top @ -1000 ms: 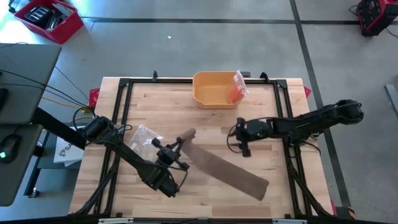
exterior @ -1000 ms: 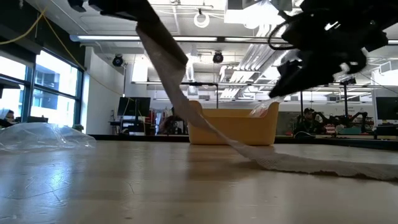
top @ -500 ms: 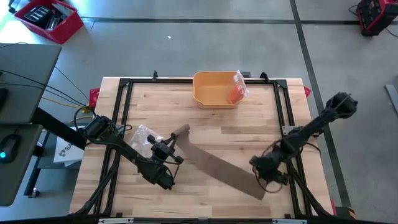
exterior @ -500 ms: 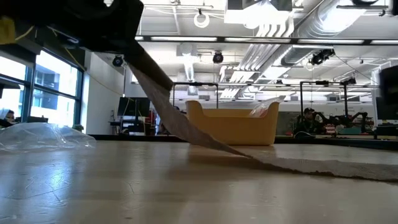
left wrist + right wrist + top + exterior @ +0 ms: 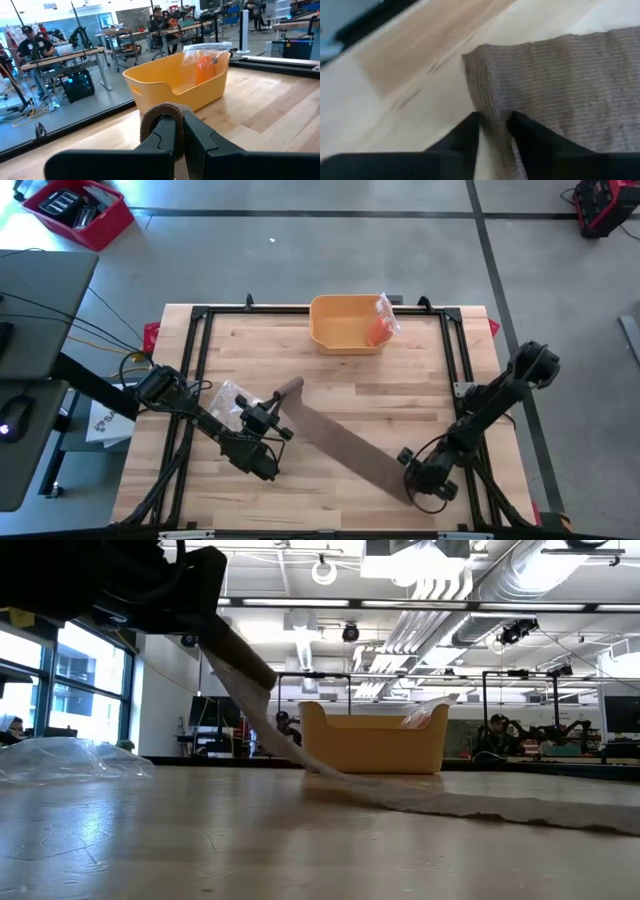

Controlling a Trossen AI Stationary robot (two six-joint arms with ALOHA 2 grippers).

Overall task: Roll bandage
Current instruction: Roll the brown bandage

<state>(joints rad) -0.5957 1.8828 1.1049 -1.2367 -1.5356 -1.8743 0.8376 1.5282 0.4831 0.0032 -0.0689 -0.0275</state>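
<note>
With the left gripper (image 5: 277,402) pinching one bandage (image 5: 345,448) end, the right gripper (image 5: 494,131) fingers nipping the other should keep it taut and square.

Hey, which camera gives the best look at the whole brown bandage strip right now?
The high view: the bandage lies diagonally, from the left gripper to the right gripper. The low view shows it sloping down from one raised end to lie flat. The left wrist view shows only a loop at the fingers, the right wrist view only the other end.
</note>
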